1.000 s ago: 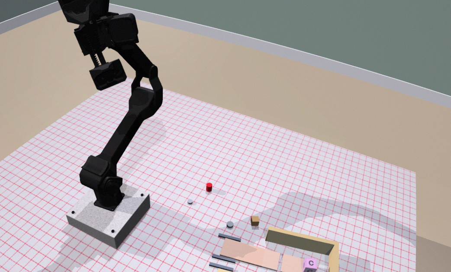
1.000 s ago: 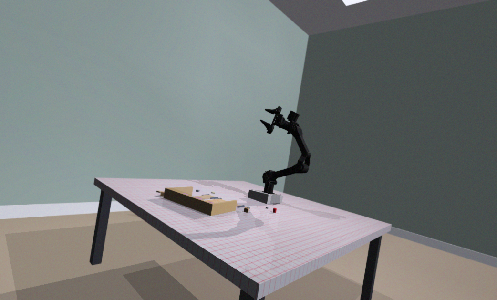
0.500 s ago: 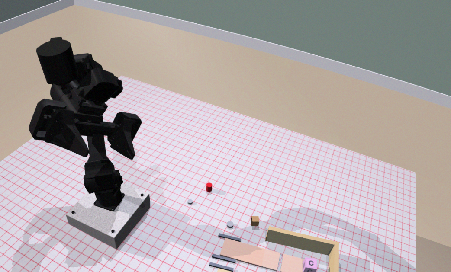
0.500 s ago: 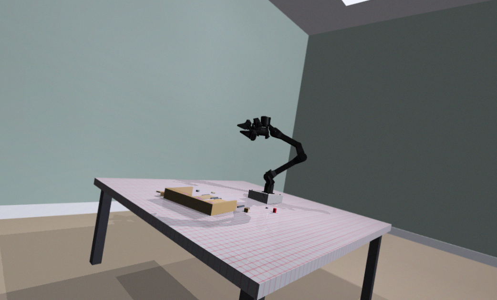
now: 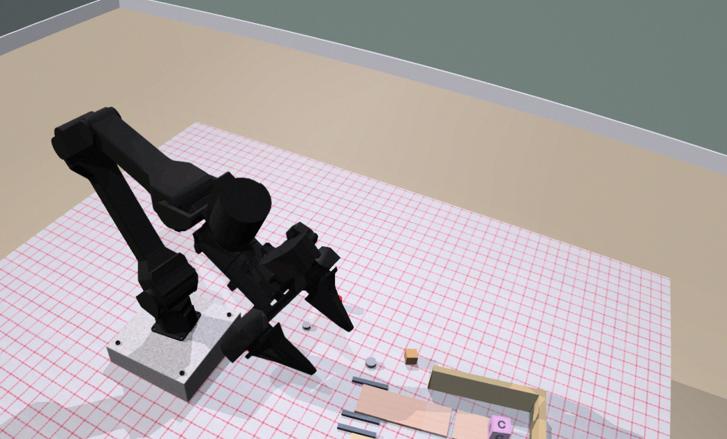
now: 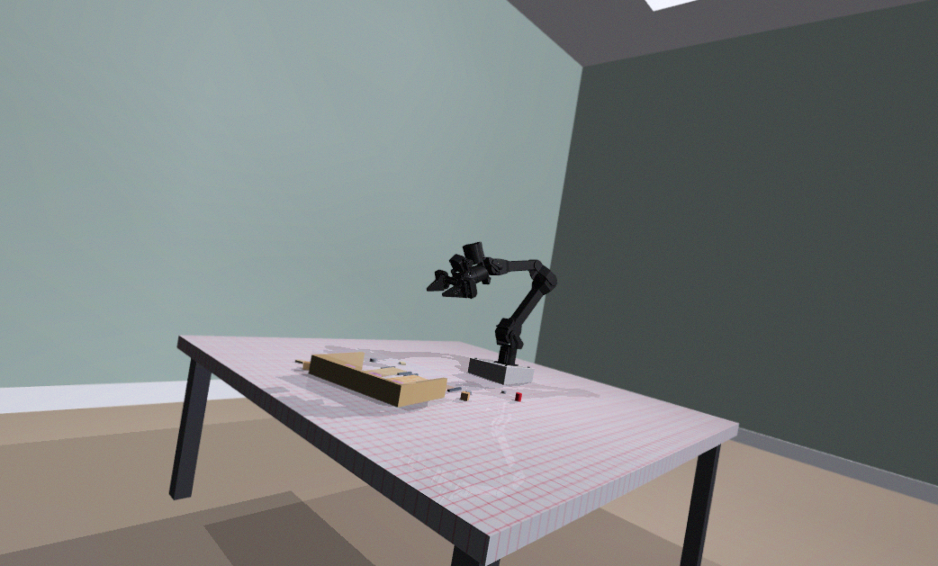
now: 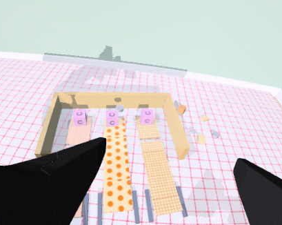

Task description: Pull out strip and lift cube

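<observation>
The orange-dotted strip (image 7: pixel 118 165) runs down the middle of the wrist view with no visible gap and carries a pink cube (image 7: pixel 112 119) marked C on its far end. The plain pink strip (image 5: pixel 402 407) (image 7: pixel 78 134) on the left is split by a gap, and its far piece carries a C cube (image 5: pixel 499 426) (image 7: pixel 80 118). The checked strip (image 7: pixel 160 176) on the right also has a gap, with a C cube (image 7: pixel 147 116) on its far piece. My gripper (image 5: pixel 333 351) (image 6: pixel 437 291) (image 7: pixel 171 155) is open and empty, high above the table. Its left finger hides part of the pink strip.
A three-sided wooden wall (image 5: pixel 482 386) (image 6: pixel 352 380) (image 7: pixel 139 100) surrounds the far strip ends. Dark rails (image 5: pixel 370 383) (image 7: pixel 136 207) flank the near ends. A brown block (image 5: pixel 411 356) (image 6: pixel 464 396), a grey disc (image 5: pixel 370 362) and a red cylinder (image 6: pixel 518 397) stand outside the wall.
</observation>
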`<state>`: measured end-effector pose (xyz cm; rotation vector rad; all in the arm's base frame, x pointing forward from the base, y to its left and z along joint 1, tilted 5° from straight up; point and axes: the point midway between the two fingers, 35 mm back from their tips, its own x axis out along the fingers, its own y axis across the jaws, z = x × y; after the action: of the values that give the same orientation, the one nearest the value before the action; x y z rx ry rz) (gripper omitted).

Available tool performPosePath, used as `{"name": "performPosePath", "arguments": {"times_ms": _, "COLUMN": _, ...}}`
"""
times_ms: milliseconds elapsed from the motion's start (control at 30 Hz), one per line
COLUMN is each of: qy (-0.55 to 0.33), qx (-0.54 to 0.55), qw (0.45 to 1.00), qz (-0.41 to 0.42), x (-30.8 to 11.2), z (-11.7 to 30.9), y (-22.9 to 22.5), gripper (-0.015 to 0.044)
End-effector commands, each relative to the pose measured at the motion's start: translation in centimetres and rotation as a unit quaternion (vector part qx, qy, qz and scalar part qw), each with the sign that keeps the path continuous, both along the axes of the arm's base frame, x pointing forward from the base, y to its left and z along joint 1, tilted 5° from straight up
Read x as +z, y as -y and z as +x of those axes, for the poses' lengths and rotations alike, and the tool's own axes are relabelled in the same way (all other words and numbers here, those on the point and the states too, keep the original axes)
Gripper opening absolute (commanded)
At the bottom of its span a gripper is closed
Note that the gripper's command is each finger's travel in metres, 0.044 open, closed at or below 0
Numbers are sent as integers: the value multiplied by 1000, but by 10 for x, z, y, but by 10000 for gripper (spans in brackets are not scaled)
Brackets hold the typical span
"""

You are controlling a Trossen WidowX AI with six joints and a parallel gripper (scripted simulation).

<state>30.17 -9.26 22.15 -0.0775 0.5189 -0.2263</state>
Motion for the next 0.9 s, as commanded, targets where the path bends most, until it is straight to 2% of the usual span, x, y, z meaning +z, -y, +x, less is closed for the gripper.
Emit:
{"name": "performPosePath", "arguments": {"times_ms": 0, "qy": -56, "qx": 11, "qw": 997, "qz": 44, "x": -57, "z": 11, "y": -44, "gripper": 400}}
{"name": "performPosePath", "arguments": {"times_ms": 867, "qy": -65, "qx": 13, "qw": 997, "qz": 49, "x": -66, "z": 12, "y": -52, "gripper": 400}}
